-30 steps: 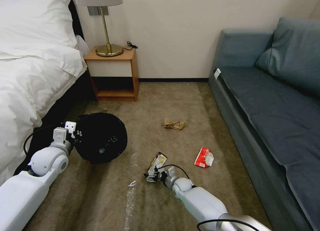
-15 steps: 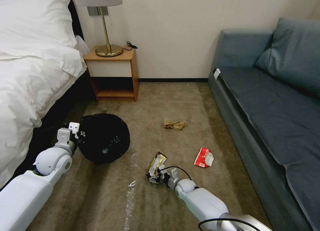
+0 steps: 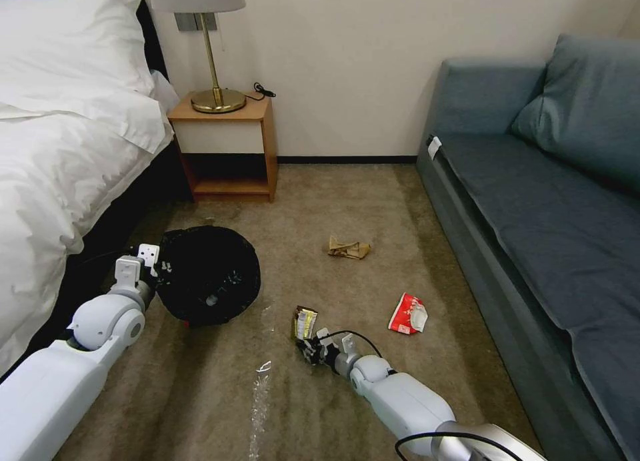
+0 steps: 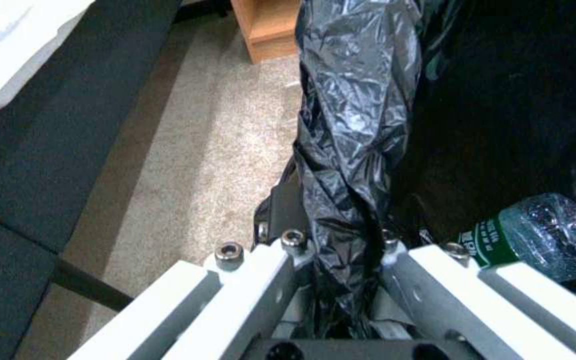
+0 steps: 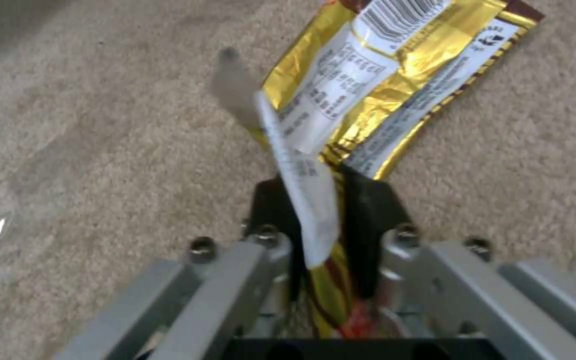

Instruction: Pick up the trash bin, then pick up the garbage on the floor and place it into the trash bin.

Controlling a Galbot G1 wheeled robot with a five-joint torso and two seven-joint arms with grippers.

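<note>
The trash bin (image 3: 208, 274), round with a black liner bag, is on the left of the carpet beside the bed. My left gripper (image 3: 150, 264) is shut on its near-left rim. In the left wrist view the liner (image 4: 348, 125) is pinched between the fingers of the left gripper (image 4: 341, 245), and a clear bottle with a green label (image 4: 535, 237) lies inside. My right gripper (image 3: 308, 346) is closing on the lower end of the yellow snack wrapper (image 3: 305, 321), which stands up from the floor. The wrapper (image 5: 368, 90) sits in the right gripper (image 5: 325, 200). Crumpled brown paper (image 3: 348, 248) and a red-and-white packet (image 3: 408, 313) lie on the carpet.
A white bed (image 3: 60, 154) runs along the left, and a blue sofa (image 3: 547, 201) along the right. A wooden nightstand (image 3: 227, 148) with a brass lamp (image 3: 217, 81) stands against the back wall. A strip of clear plastic film (image 3: 261, 381) lies on the carpet between my arms.
The bin and left gripper shifted slightly right, then held. My right gripper has come down and is closing on the wrapper, which now stands more upright, a little further left.
</note>
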